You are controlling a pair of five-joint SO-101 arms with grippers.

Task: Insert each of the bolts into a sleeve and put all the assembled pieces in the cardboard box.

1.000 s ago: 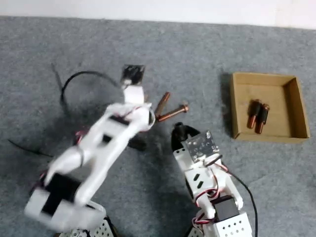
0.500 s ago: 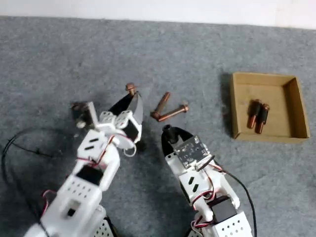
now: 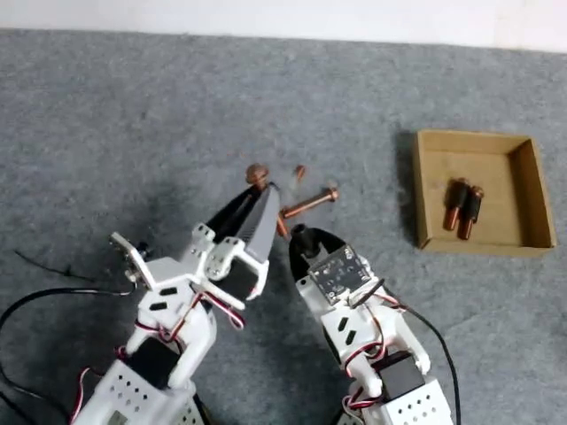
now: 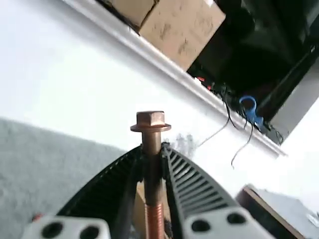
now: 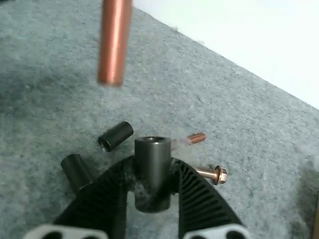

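Since the left arm has pulled in from its long stretch across the table (image 3: 106,106) a second ago, you now see in the high view the left gripper (image 3: 262,193) tilted up just beside the right one. It is clamped on a bolt (image 3: 257,173) whose head pokes out past the tips. Half a second back that head sat farther left, so it has closed in on the right gripper (image 3: 304,244). That one has edged left too and pinches a dark sleeve (image 3: 299,234). One loose bolt (image 3: 310,204) lies just beyond both; a second copper bit beside it is smeared, and you can't tell how it lies. The cardboard box (image 3: 416,190) sits well apart to the right, unmoved, with two assembled pieces (image 3: 462,208) inside. Left wrist view: the left gripper (image 4: 152,149) is closed narrow on the bolt (image 4: 151,174) shank, head clear of the fingertips. Right wrist view: the right gripper (image 5: 152,174) hugs the sleeve (image 5: 152,157), open bore showing. The held bolt's shank end (image 5: 114,42) hangs apart from that bore, not lined up with it. Two loose sleeves (image 5: 115,135) and the loose bolt (image 5: 209,174) rest on the table beyond. Judgement: pickup looks done on both sides and you're at alignment. The shank end needs to come over the bore before any push, or it will likely catch the rim.
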